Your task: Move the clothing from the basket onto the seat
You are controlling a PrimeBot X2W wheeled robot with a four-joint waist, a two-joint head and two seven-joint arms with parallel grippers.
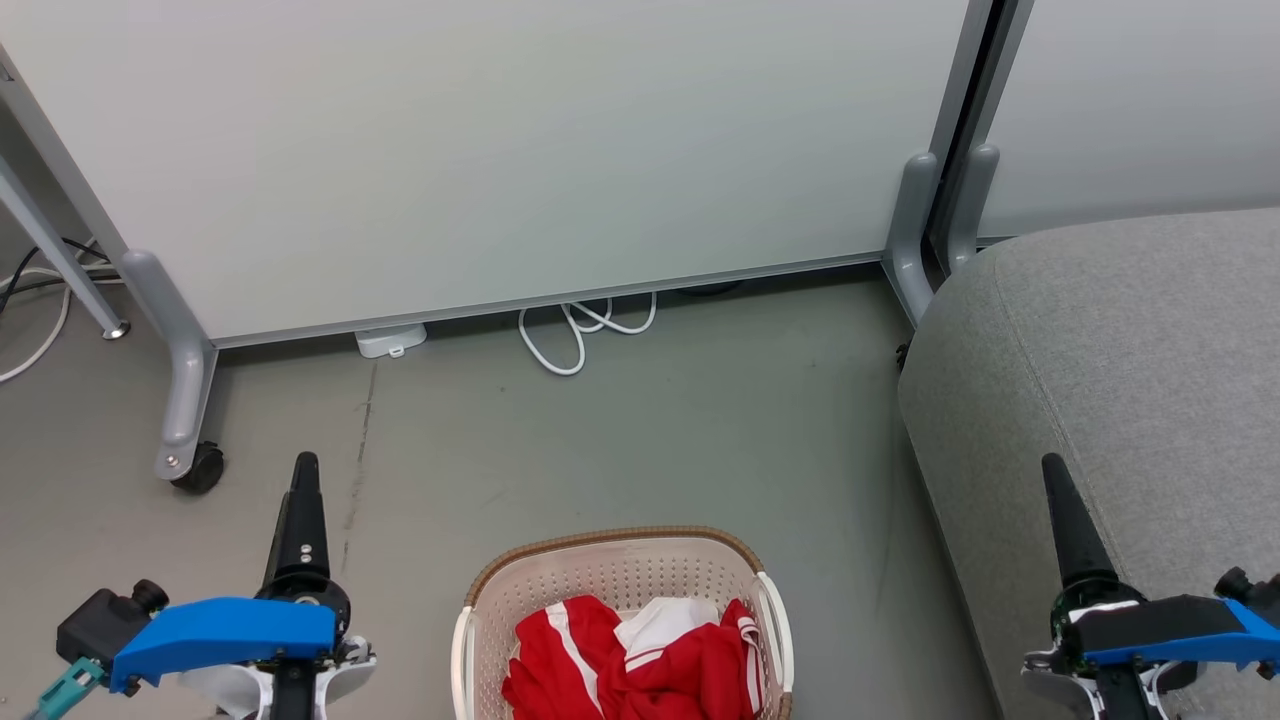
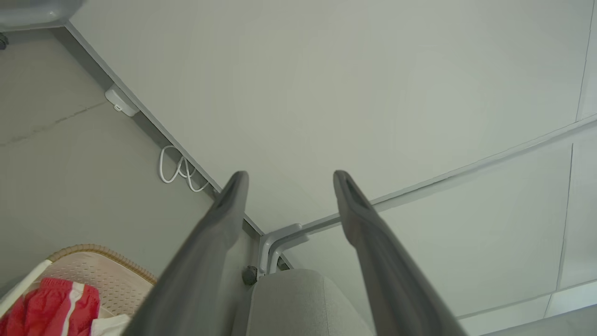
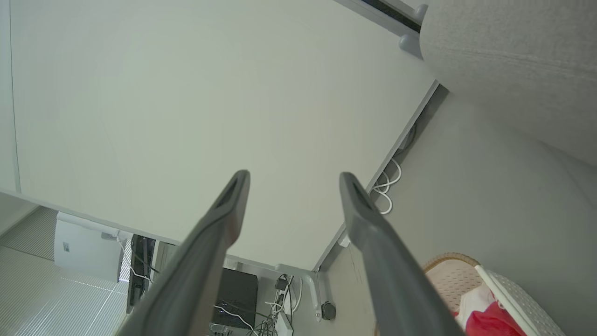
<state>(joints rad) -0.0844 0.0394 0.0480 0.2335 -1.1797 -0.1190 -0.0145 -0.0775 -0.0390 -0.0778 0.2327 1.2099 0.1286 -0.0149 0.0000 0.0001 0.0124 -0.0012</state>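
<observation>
The basket [image 1: 610, 580] looks to be made of smooth perforated plastic, with a woven-look rim (wicker or moulded, can't be told). The clothing [image 1: 670, 675] is seen as soft, slightly shiny cloth. The seat [image 1: 1130, 350] is covered in rough matt fabric. The floor [image 1: 700, 430] is finished matt and scuffed, the panel [image 1: 500, 150] smooth.

Even, soft light; wide-angle edge distortion.
</observation>
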